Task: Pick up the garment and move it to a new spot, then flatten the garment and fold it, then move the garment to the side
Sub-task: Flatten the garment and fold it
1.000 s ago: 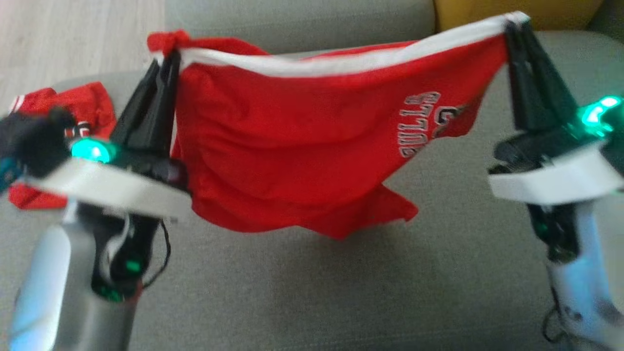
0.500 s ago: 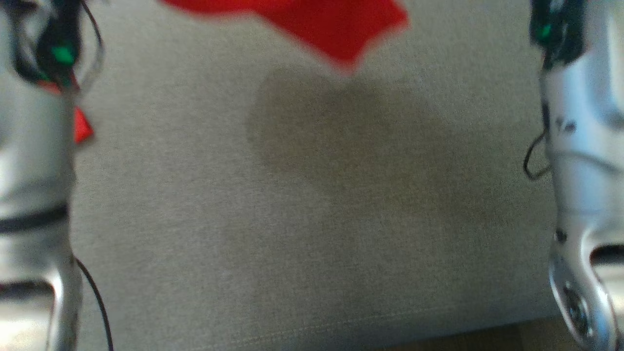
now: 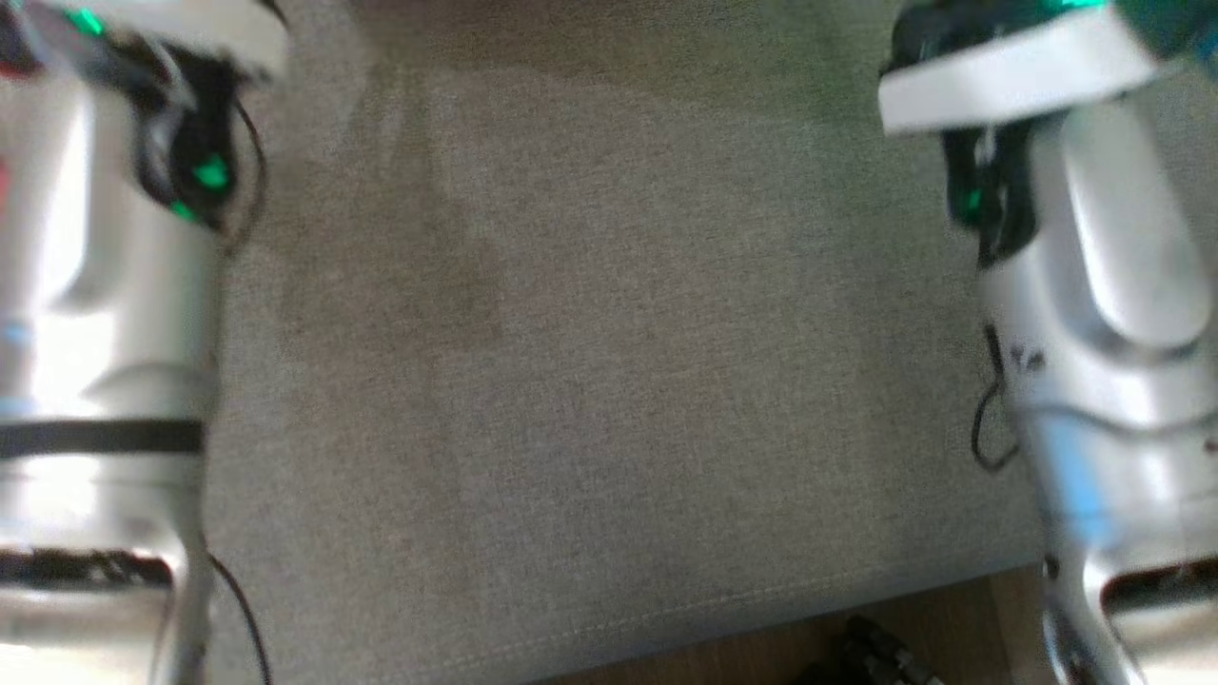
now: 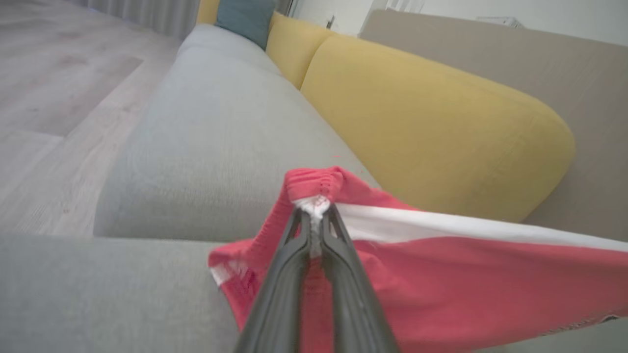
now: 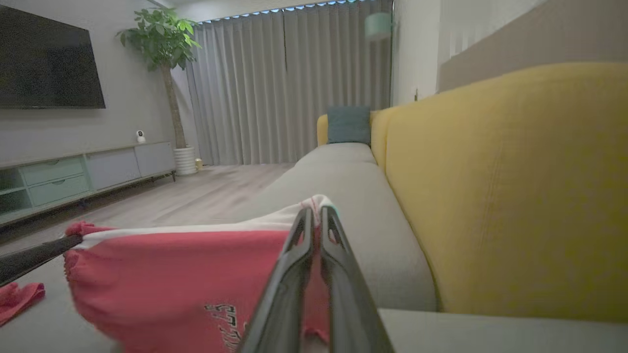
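The left gripper [image 4: 316,213] has its fingers pressed together on the white-banded edge of the red garment [image 4: 466,289], which hangs to their right. The right gripper [image 5: 314,212] pinches the opposite corner. Beyond the fingertips lie the grey sofa seat [image 4: 211,127], the yellow back cushion [image 4: 427,122] and, farthest, a teal pillow [image 5: 348,125]. The left forearm [image 3: 95,285] and right forearm [image 3: 1113,285] reach forward over the seat.

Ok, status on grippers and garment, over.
Left gripper shut on red garment at its white-trimmed edge; right gripper shut on the other end. Garment stretched between them over sofa seat. Another red cloth on seat beyond left gripper.
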Controlling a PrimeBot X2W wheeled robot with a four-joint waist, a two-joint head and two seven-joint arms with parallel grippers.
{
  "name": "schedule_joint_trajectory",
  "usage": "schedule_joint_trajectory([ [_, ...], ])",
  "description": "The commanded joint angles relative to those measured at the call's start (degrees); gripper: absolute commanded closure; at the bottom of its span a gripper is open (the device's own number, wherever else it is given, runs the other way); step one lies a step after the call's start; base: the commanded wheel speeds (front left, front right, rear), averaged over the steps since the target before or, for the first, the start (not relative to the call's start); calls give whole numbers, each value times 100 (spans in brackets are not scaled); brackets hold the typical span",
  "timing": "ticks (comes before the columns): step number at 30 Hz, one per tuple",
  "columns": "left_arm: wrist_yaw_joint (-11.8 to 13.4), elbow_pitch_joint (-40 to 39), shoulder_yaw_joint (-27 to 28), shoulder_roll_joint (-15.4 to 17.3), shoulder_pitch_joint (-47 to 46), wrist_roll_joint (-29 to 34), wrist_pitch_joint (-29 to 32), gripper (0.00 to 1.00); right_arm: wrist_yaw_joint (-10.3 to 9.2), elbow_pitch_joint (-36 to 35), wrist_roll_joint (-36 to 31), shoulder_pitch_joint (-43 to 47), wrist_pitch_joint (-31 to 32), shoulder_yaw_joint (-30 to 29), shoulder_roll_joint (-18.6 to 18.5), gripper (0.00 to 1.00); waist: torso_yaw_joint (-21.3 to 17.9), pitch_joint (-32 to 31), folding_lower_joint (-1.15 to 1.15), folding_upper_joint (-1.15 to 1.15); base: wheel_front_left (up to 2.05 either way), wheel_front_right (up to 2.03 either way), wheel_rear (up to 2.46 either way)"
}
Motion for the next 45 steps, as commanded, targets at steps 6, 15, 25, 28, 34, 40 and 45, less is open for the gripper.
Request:
schedule_joint_trajectory([
  [6,-96,-251,-95,99,403,-84,-391,100,37,-755,105,763,-30,-285,104,100,134,-128,-2,0,0,0,0],
  [15,-121,-1804,-181,-35,2300,-123,-674,100,37,-2174,52,2687,-30,-808,104,100,283,-895,-2,0,0,0,0],
  [25,194,-3917,269,-315,4840,1,-686,100,37,-3210,-160,4316,-30,-881,105,100,25,-1746,-2,0,0,0,0],
  [28,336,-4374,352,-409,5495,-78,-686,100,37,-3421,-297,4701,-30,-810,105,100,-56,-1843,-2,0,0,0,0],
  [34,517,-4561,162,-538,6344,-334,-675,100,37,-3337,-478,5126,-30,-748,105,100,-14,-1818,-2,0,0,0,0],
  [40,551,-4140,-136,-603,6316,-559,-655,100,37,-2795,-617,4953,-30,-828,105,100,256,-1695,-2,0,0,0,0],
  [45,596,-3667,-271,-626,5881,-772,-578,100,37,-2224,-755,4456,-30,-848,61,100,488,-1587,-2,0,0,0,0],
])
